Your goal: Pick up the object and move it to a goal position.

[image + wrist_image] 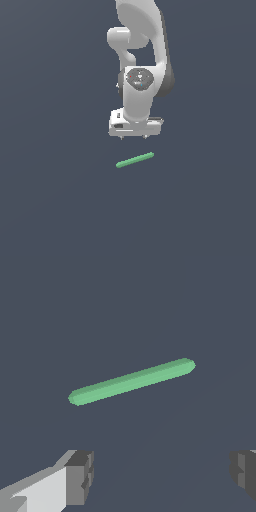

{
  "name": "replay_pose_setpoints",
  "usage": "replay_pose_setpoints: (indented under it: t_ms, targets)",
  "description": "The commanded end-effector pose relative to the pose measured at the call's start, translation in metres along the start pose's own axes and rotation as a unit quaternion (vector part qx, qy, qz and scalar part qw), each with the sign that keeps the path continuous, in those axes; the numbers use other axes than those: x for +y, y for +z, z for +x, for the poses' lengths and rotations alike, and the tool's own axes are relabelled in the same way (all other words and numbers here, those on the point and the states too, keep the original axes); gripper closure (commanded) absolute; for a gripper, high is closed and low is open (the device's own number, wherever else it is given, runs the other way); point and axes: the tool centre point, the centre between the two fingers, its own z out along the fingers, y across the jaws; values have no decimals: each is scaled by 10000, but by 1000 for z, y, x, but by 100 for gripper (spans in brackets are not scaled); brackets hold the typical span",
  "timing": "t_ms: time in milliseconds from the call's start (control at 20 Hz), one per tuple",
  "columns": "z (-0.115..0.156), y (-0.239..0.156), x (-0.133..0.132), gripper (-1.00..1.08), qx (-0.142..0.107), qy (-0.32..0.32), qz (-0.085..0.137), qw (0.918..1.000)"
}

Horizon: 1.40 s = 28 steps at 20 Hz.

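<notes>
The rod (135, 160) is thin, straight and plain green, with rounded ends. It lies alone on a flat, dark grey-blue surface (50, 200), with nothing touching it. In the exterior view it sits near the middle of the picture and slants a little, its end toward the exterior view's right being the higher one in the frame. In the wrist view the rod (131, 381) shows the same gentle slant and lies whole and unobstructed.

The pincer (134, 136) hangs just above the rod, apart from it, pointing down. Its fingers are spread: in the wrist view one dark pad (80, 476) shows at one lower corner and the other at the opposite edge, with a wide gap between them, and the pincer (162, 473) holds nothing. The rod lies beyond the fingertips, not between them. It looks about as long as the gap between the fingers.

Above the pincer rises the white arm (142, 45), its wrist joint facing the exterior camera and its upper links running out of the top of the frame.
</notes>
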Motion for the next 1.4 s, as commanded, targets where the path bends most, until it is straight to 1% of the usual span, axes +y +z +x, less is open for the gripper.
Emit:
replay_pose_setpoints:
  t_ms: [0,150,450,750,1050,1350]
  targets:
    - [0,0,0,-92,0,0,0,10000]
    - [0,1,-3,-92,-24,-16,-6,10000]
    - [-3,3,-17,-92,-152,-157,-42,9998]
    - [-3,3,-17,-92,-156,-163,-43,9997]
    - [-1,6,-18,-92,-144,83,-29,9999]
    - [3,11,-18,-92,-121,564,-1,9983]
